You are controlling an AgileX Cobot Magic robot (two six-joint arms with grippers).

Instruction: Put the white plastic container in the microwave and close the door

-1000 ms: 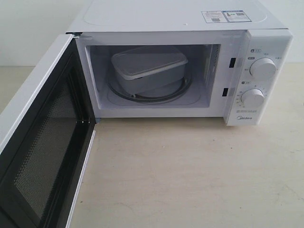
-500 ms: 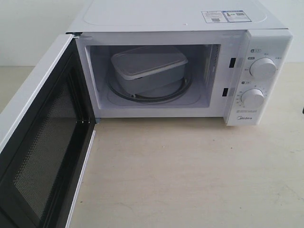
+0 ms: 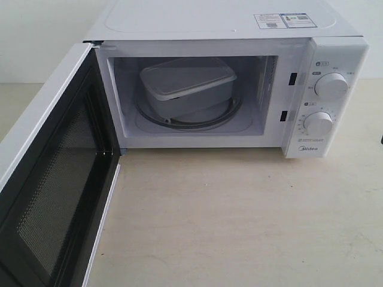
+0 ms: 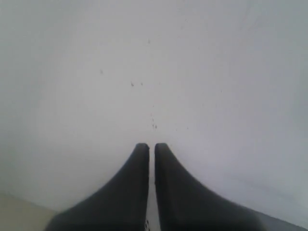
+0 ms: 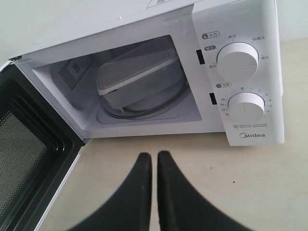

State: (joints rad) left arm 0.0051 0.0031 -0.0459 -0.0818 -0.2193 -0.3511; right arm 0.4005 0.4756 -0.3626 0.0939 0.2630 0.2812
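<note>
The white plastic container (image 3: 187,85) rests tilted on the glass turntable (image 3: 222,117) inside the microwave (image 3: 227,24); the right wrist view also shows the container (image 5: 137,72). The door (image 3: 51,173) stands wide open at the left, mesh-lined inner face showing. My right gripper (image 5: 154,155) is shut and empty, hovering over the tabletop in front of the microwave (image 5: 240,91). My left gripper (image 4: 151,145) is shut with nothing in it, close against a plain white surface. Neither gripper shows in the exterior view.
The beige tabletop (image 3: 239,221) stretches in front of the microwave. Two round knobs (image 3: 331,86) and the Midea logo sit on the right panel. A small dark shape (image 3: 381,139) touches the exterior view's right edge.
</note>
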